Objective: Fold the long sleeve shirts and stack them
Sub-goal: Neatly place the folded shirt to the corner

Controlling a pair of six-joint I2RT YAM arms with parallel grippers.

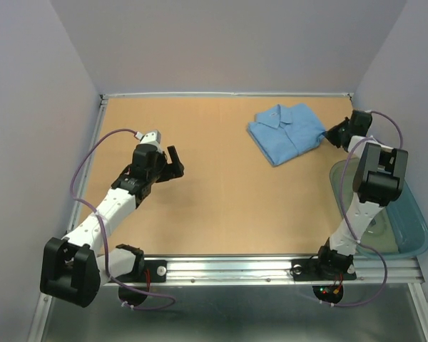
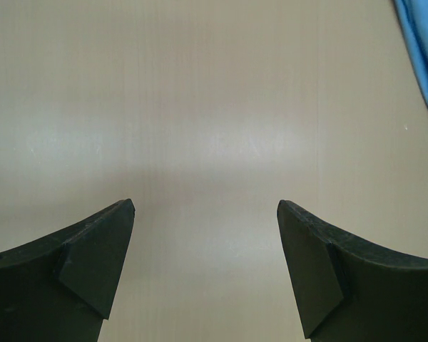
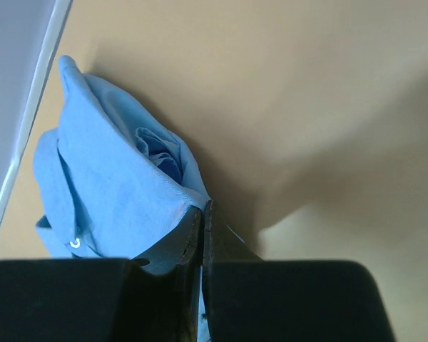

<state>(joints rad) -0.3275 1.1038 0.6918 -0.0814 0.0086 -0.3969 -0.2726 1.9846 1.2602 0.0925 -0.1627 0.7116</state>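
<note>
The folded shirt (image 1: 287, 133) lies on the worktop (image 1: 221, 206) just beyond the tub (image 1: 414, 228), right fingers (image 3: 197, 256) pinched on its edge (left fingers (image 2: 93, 263) spread wide, idle), so I'd guess placing, release next.

one shirt (image 1: 285, 133), one tub (image 1: 416, 235), two arms (image 1: 103, 206) (image 1: 353, 214)

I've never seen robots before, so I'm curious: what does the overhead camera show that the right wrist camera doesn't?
Only overhead: the left claw open above bare table, and the teal tub at the right edge. Only right wrist: the right claw shut on the light blue shirt at its edge, close up. Both: that folded shirt on the tan table.
</note>
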